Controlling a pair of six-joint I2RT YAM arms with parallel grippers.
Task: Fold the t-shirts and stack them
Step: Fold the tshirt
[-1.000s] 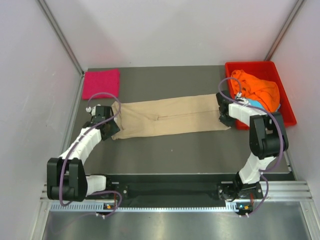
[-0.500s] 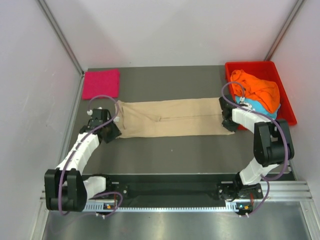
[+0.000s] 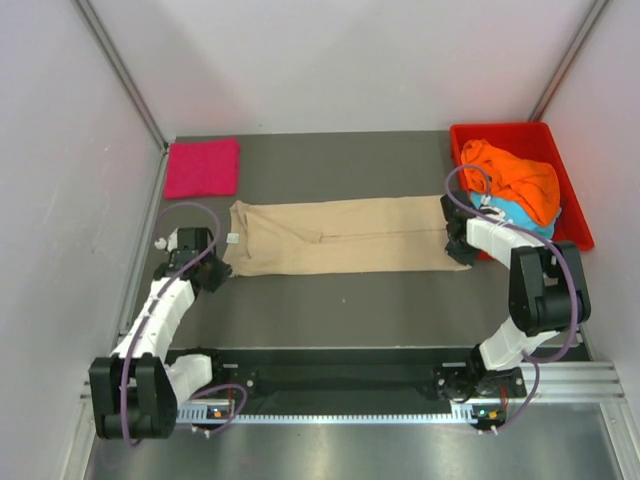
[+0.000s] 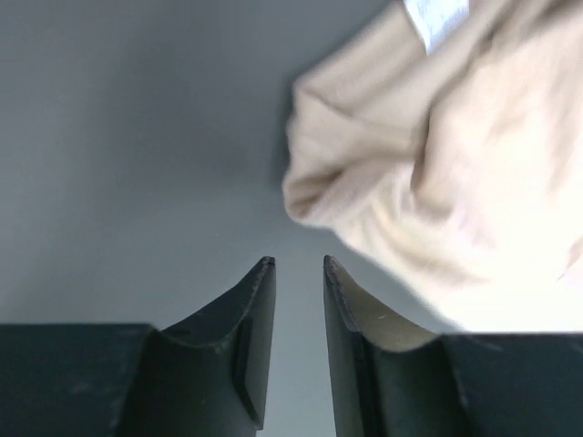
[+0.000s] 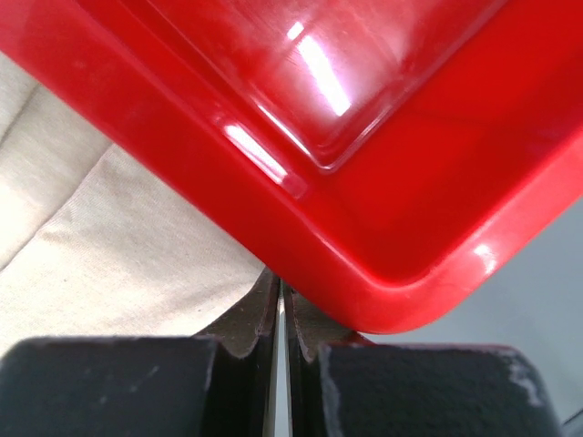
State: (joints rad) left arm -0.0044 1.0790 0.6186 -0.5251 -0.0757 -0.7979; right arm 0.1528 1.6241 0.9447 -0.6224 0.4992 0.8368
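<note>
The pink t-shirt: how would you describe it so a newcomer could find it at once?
On the grey table, look to the far left corner. The pink t-shirt lies there as a small flat square. It alone is fully folded: the beige t-shirt lies partly folded mid-table, and the orange t-shirt and blue t-shirt sit bunched in the red tray.
</note>
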